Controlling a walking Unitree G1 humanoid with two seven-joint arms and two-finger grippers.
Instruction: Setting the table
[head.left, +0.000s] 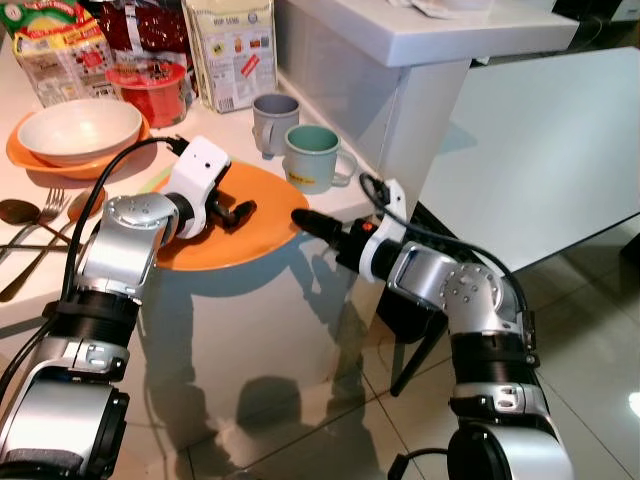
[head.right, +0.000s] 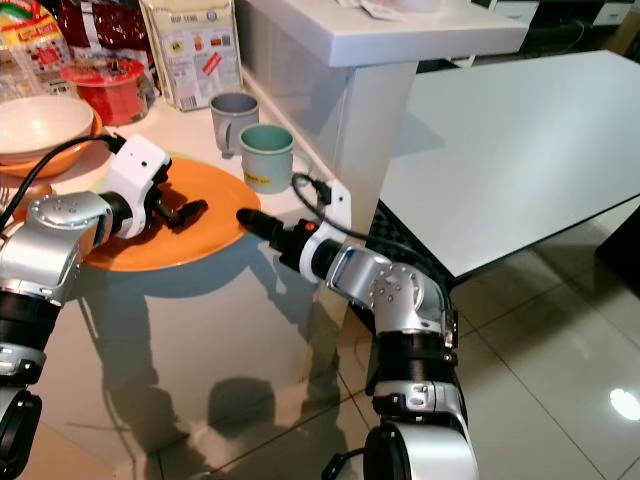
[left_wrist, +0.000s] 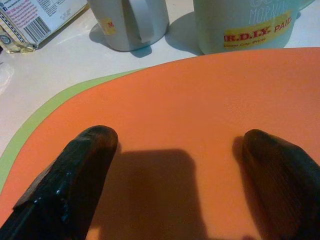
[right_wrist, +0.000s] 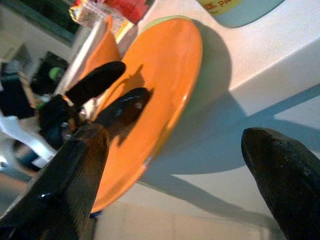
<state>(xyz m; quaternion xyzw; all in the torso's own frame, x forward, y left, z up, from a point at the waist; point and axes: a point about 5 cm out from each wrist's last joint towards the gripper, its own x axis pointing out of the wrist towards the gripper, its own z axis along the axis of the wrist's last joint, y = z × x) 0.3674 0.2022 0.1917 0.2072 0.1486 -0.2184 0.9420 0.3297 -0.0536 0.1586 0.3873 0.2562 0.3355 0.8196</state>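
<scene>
An orange plate (head.left: 265, 195) lies at the counter's front edge on a green mat (left_wrist: 45, 117). My left gripper (head.left: 240, 213) hovers low over the plate's middle, open, with bare plate (left_wrist: 200, 110) between its fingertips (left_wrist: 95, 145). My right gripper (head.left: 300, 218) reaches in from the right at the plate's near rim, level with the counter edge. It is open wide, and in the right wrist view the plate (right_wrist: 165, 75) lies just ahead of the gap between its fingers (right_wrist: 85, 165). Neither gripper holds anything.
A grey mug (head.left: 274, 120) and a teal mug (head.left: 312, 155) stand just behind the plate. At the left are a white bowl (head.left: 80, 130) on another orange plate, a fork (head.left: 45, 215) and a spoon (head.left: 15, 210). Food packets (head.left: 232, 50) line the back. A white table (head.left: 540, 150) stands at the right.
</scene>
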